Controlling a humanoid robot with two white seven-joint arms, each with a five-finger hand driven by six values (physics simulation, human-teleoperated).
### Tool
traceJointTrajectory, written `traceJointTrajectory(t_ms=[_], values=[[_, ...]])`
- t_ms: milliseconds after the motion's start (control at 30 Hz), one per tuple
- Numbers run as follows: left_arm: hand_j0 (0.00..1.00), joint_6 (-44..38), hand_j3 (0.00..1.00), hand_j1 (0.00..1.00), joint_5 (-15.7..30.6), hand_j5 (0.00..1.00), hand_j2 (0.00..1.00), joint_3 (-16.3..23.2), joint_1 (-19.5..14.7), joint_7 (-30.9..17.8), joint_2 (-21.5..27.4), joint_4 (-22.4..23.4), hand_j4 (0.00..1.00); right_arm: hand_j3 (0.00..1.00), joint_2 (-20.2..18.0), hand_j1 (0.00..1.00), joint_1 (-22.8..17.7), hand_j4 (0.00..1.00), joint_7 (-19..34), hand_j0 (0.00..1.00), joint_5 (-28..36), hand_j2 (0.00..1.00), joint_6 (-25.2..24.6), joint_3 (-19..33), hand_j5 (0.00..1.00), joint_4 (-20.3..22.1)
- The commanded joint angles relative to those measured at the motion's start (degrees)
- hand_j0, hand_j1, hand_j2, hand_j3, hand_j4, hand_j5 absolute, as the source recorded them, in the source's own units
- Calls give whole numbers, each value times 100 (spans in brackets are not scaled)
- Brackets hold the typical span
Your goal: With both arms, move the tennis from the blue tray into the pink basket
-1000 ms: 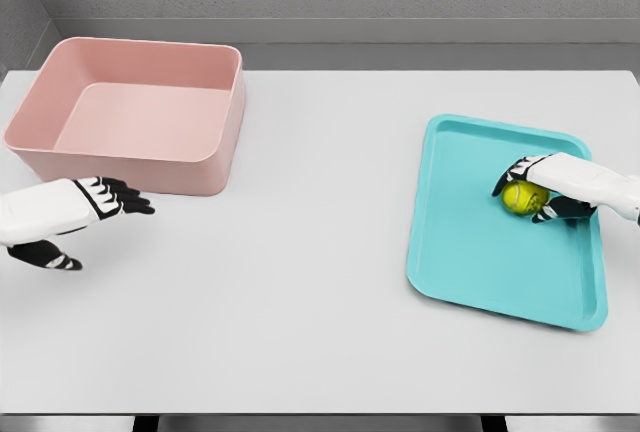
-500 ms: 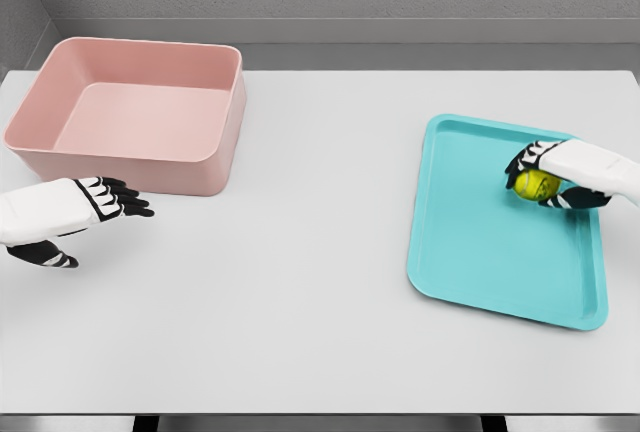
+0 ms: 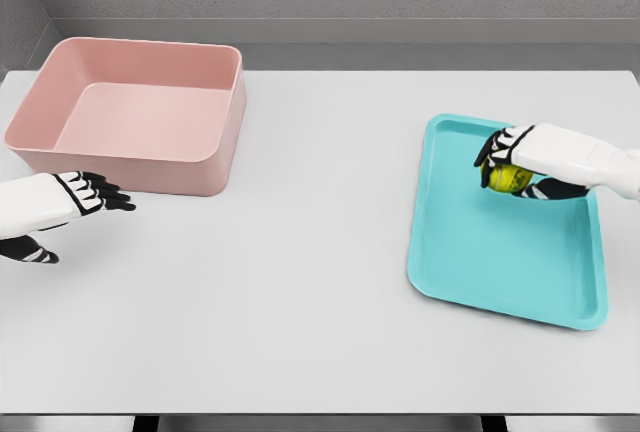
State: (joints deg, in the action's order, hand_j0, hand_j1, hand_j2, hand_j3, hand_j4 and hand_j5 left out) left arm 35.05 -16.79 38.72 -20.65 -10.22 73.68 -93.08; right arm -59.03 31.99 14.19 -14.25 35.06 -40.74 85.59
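The right hand [image 3: 512, 164] was clenched around the small yellow-green tennis ball [image 3: 508, 178] above the flat blue plastic tray [image 3: 500, 252]. The ball could have slipped and rolled off the white desk [image 3: 300, 282], since the left hand [image 3: 85, 195], released and empty, waited well apart near the rectangular pink basket [image 3: 130, 112].

A plain white surface [image 3: 300, 282] fills most of the view, its far edge meeting a grey wall. A pink basket [image 3: 215, 162] with high walls sits on it at the far left. A flat blue tray [image 3: 480, 272] lies on it at the right, well apart from the basket.
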Motion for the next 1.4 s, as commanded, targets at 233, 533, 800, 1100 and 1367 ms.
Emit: traceJointTrajectory(t_ms=[233, 533, 800, 1100, 1367], values=[[100, -5, 100, 100, 44, 100, 100, -4, -9, 3, 15, -18, 100, 42, 208, 42, 53, 42, 76, 42, -183, 42, -6, -22, 42, 1109], [100, -5, 100, 100, 44, 100, 100, -4, -9, 3, 15, -18, 100, 42, 1078, 42, 141, 42, 427, 42, -640, 42, -6, -75, 42, 1240], [100, -5, 100, 100, 44, 100, 100, -4, -9, 3, 15, -18, 100, 42, 2080, 42, 308, 42, 770, 42, -1158, 42, -6, -224, 42, 1232], [100, -5, 100, 100, 44, 100, 100, -4, -18, 3, 15, -18, 100, 42, 2985, 42, 422, 42, 875, 42, -1765, 42, -6, -725, 42, 968], [100, -5, 100, 100, 44, 100, 100, -4, -17, 3, 23, -18, 100, 42, 3741, 42, 721, 42, 937, 42, -2073, 42, -6, -1006, 42, -87]])
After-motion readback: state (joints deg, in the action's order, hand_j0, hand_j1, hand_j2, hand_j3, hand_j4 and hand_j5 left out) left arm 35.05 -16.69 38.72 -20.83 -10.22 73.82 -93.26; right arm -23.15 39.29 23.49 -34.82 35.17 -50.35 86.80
